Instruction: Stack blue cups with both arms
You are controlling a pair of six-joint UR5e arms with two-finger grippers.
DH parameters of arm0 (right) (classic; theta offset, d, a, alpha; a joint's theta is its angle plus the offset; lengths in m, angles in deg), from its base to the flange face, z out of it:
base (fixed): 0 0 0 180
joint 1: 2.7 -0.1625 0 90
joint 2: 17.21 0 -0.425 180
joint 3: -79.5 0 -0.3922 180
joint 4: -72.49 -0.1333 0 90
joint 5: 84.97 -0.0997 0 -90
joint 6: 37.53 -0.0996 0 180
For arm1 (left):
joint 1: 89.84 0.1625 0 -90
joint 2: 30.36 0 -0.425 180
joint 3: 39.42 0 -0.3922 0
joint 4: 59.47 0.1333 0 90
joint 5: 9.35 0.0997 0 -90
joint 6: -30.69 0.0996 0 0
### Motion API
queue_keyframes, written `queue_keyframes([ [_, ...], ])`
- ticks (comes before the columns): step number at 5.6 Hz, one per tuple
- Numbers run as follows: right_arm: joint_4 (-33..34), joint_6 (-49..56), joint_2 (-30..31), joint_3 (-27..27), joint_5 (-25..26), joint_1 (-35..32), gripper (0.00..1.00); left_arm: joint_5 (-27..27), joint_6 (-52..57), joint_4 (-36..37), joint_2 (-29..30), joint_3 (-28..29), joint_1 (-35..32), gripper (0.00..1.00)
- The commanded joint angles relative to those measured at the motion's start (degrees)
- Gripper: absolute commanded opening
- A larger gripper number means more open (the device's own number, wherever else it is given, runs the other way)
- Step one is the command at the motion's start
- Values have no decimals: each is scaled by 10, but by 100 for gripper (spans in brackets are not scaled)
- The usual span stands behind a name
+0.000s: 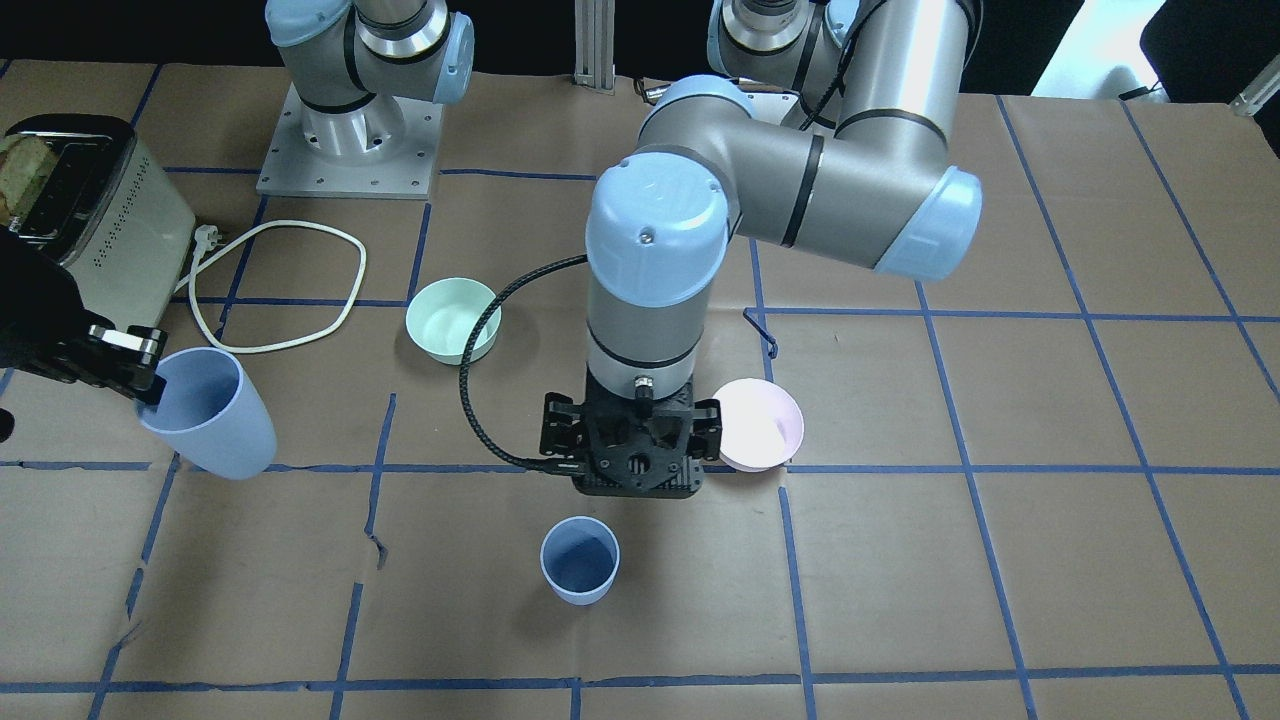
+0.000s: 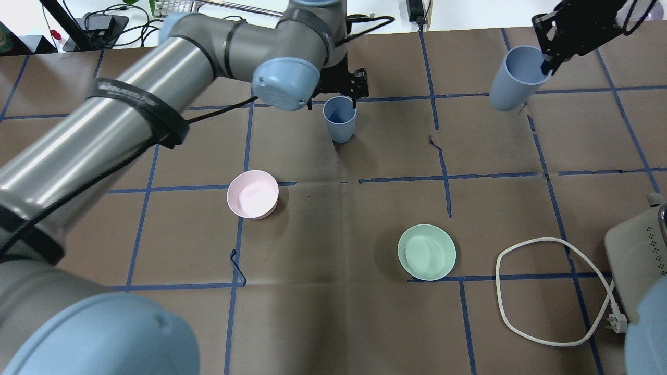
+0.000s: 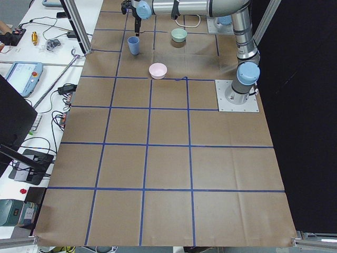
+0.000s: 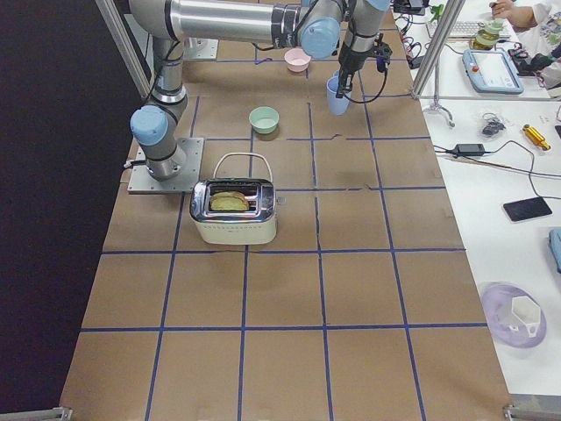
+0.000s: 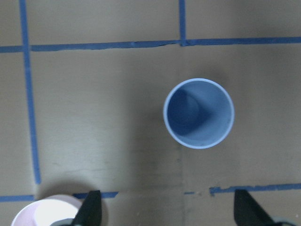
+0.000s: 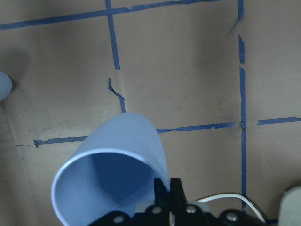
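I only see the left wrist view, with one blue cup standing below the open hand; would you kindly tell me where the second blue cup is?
Observer: The right hand pinches the second blue cup by its rim, and the cup hangs tilted.
Operator: Thank you. Which way is that from my cup?
Observer: It is off to the robot's right of the standing cup, well apart from it.
Operator: Is anything else on that side?
Observer: A mint-green bowl sits there, nearer the robot.
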Motion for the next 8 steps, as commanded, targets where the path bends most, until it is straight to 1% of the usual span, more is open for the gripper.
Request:
queue_keyframes([
  [1,59,-85,-26,-6,-1,-64,9,-2,71,-72,-105,-46,52,99],
  [2,61,-139,-54,-42,-1,-97,8,0,84,-139,-150,-53,60,99],
  [3,59,-189,-89,-86,-2,-131,8,1,92,-174,-169,-57,85,99],
  [4,60,-260,-135,-132,-16,-174,8,-4,92,-182,-173,-58,107,99],
  [5,59,-307,-173,-169,-20,-204,8,0,93,-184,-185,-61,112,99],
  [6,59,-341,-182,-173,-43,-218,7,-3,93,-183,-196,-77,123,99],
  [7,57,-346,-187,-172,-50,-220,7,-2,93,-183,-213,-91,130,99],
  [8,46,-346,-203,-170,-50,-220,8,-2,93,-182,-215,-95,130,99],
])
